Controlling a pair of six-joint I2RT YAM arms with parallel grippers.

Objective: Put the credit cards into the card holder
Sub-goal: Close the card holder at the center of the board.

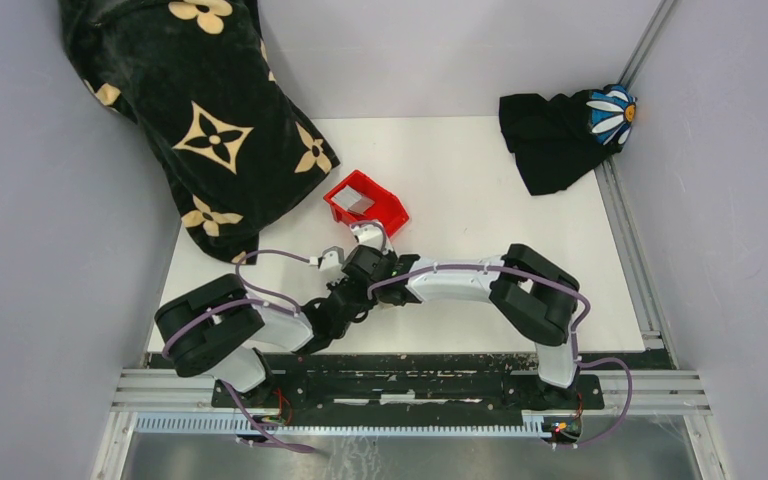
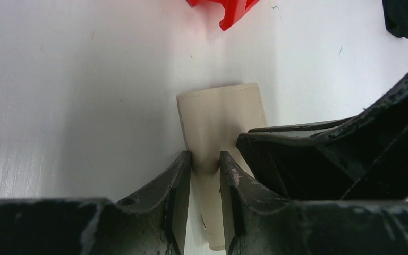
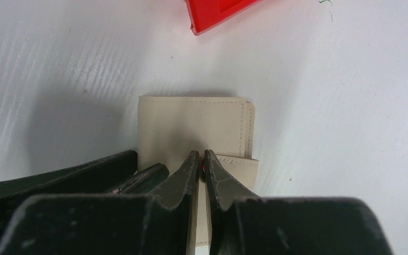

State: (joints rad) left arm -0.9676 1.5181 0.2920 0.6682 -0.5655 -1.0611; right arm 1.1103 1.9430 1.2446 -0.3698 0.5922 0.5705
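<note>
Left wrist cam: left fingers closing on the near end of the cream card holder, on the worktop just short of the red bin. Right wrist cam: right fingers almost touching over its stitched flap; can't tell if they pinch anything. Top cam: both wrists crowd below the bin, holder hidden.

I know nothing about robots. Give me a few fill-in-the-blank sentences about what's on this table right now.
The beige card holder sits ___ the two fingers of the left gripper.
The plastic bin beyond the holder is ___ in colour.
The black cloth in the far right corner shows a blue and white ___.
Missing words: between; red; flower.
</note>
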